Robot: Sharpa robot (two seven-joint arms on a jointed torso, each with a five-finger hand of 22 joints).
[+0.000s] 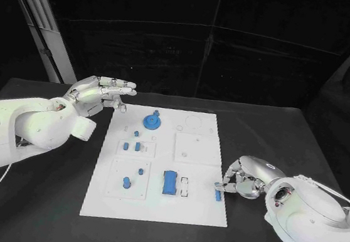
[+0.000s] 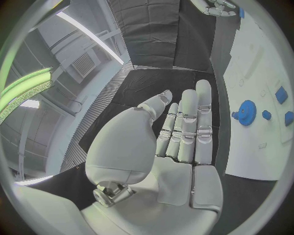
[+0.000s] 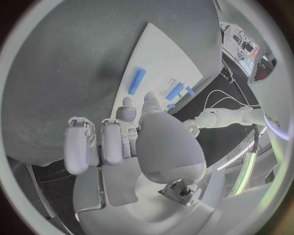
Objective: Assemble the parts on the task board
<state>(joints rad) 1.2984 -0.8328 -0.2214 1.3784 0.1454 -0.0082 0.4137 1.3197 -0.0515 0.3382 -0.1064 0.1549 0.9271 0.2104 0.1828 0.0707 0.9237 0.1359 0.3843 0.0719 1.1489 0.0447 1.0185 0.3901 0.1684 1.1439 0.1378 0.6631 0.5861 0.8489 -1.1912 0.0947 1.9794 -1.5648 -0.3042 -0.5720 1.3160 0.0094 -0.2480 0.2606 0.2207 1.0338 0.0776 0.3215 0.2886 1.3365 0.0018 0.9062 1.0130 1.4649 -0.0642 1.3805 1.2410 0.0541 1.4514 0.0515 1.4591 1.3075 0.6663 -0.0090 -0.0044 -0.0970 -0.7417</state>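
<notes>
Black table (image 1: 30,210) carries white task board (image 1: 190,216) at centre. Left hand (image 1: 98,96) hovers over board's far left corner, fingers straight and apart, holding nothing. Right hand (image 1: 243,179) rests at board's right edge, fingers curled beside short blue bar (image 1: 217,195); grip on bar unclear. Blue gear (image 1: 152,119) sits near board's far end. Blue block (image 1: 168,182) sits near middle. Smaller blue parts dot left side.

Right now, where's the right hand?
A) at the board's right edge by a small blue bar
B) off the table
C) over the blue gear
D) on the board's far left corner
A: the right hand sits at the board's right edge, fingertips by the blue bar.
</notes>
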